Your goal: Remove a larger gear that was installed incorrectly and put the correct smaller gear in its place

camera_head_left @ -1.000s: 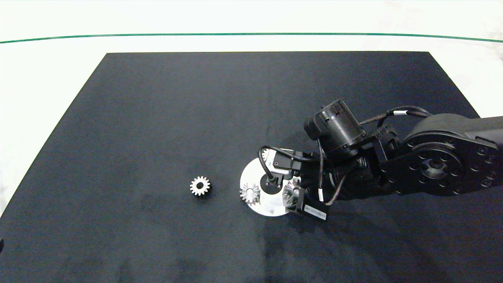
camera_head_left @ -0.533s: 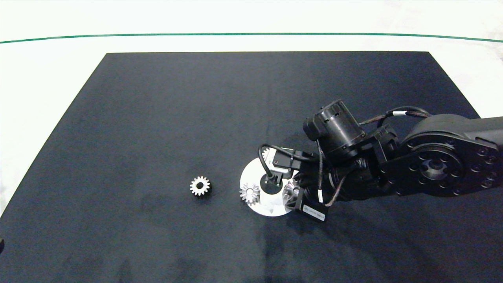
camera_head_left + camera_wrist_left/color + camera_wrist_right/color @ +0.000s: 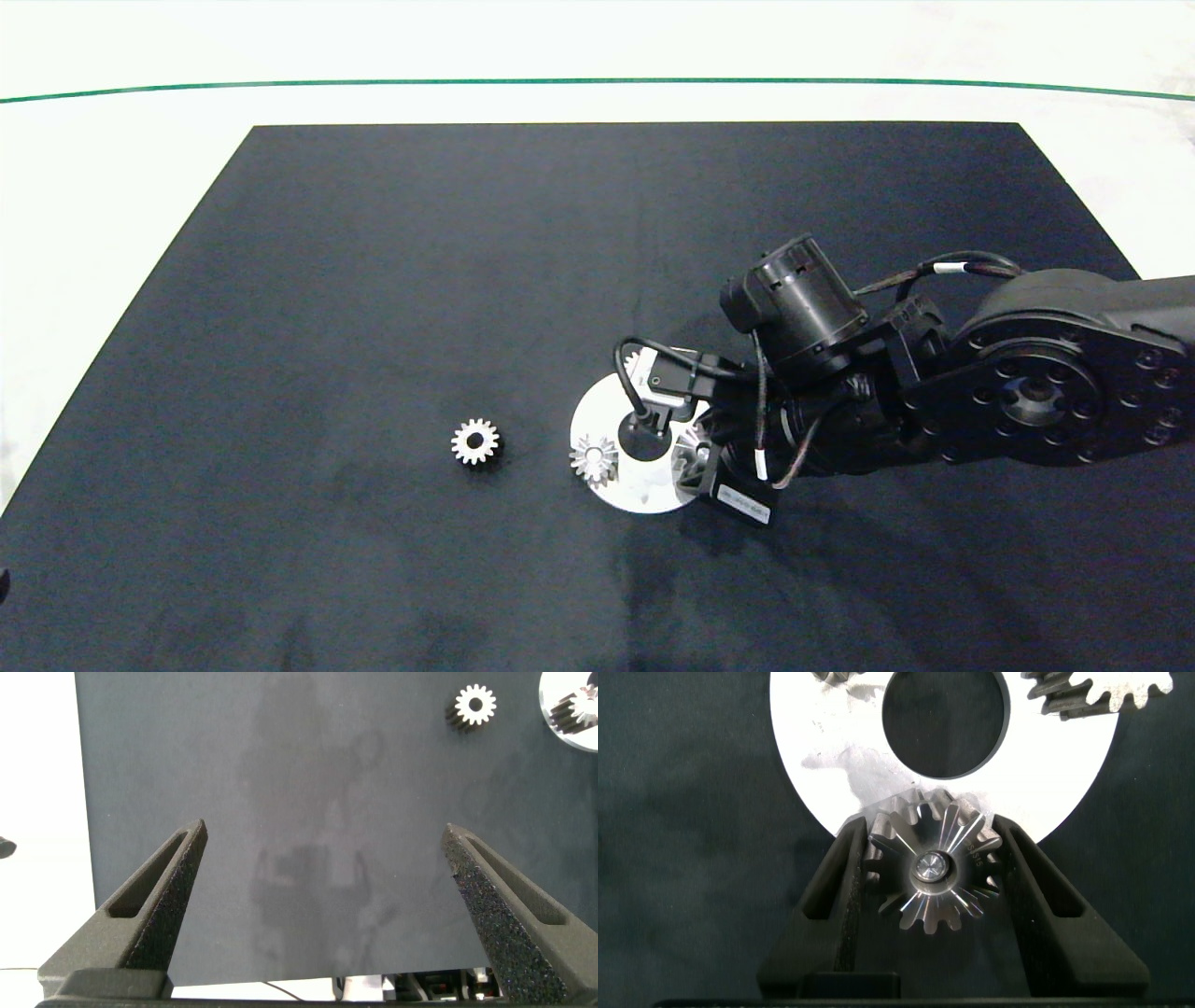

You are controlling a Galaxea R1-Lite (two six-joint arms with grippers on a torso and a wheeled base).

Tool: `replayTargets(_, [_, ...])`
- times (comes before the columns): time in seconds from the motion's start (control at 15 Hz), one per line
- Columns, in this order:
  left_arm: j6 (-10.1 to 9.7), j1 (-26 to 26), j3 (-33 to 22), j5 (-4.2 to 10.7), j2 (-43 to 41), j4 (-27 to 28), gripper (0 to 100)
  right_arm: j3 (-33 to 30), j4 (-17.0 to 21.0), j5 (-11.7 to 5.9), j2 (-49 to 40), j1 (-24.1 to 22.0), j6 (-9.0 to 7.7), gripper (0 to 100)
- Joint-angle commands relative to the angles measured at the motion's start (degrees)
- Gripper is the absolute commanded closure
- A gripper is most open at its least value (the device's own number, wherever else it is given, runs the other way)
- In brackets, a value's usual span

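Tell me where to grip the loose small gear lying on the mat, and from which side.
Grip the smaller gear across its toothed rim, straight down from above: it lies flat on the black mat, bore upward, with bare mat all round.

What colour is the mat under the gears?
Black; the mat shows best in the head view.

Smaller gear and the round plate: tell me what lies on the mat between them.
Nothing. In the head view, only bare black mat separates the smaller gear from the round plate; the left wrist view agrees.
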Motion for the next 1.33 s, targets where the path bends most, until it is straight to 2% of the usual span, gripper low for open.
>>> replayTargets(0.07, [0.03, 0.00, 0.13, 0.05, -0.19, 0.20, 0, 0.11, 0.17, 0.01, -0.14, 0.06, -0.18, 66])
replayTargets(0.27, [0.12, 0.00, 0.13, 0.05, -0.46, 0.20, 0, 0.29, 0.52, 0.45, -0.40, 0.06, -0.18, 72])
replayTargets(1.07, [-0.06, 0.62, 0.13, 0.23, -0.63, 0.20, 0, -1.82, 1.23, 0.72, -5.41, 0.15, -0.09, 72])
replayTargets(1.2, [-0.06, 0.62, 0.13, 0.40, -0.55, 0.20, 0, -1.73, 2.46, 0.72, -7.08, 0.15, -0.09, 72])
replayTargets(1.27, [-0.06, 0.62, 0.13, 0.40, -0.55, 0.20, 0, -1.65, 3.16, 0.72, -7.96, -0.03, 0.00, 72])
replayTargets(1.33, [-0.06, 0.70, 0.22, 0.40, -0.55, 0.20, 0, -1.47, 3.86, 0.72, -9.19, -0.29, 1.05, 72])
